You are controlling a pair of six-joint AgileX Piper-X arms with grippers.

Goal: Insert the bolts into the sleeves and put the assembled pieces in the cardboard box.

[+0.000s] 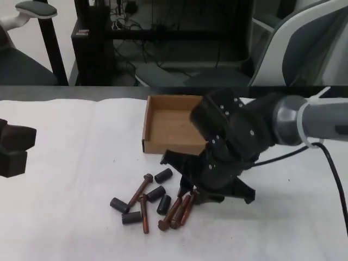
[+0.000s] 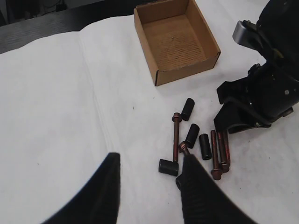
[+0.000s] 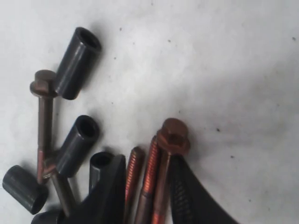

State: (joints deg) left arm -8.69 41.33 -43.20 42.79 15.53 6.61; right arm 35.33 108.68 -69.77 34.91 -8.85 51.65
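As three copper-coloured bolts lie bunched beside black cylindrical sleeves, the right gripper straddles them, fingers apart; isolating one bolt seems wise; the left gripper hovers open; the brown cardboard box sits beyond.

Beside the cardboard box, the right arm is a grey tube with a white tie and a black cable. It ends in a black housing dotted with pale screws. The right gripper has black fingers, one ribbed inside.
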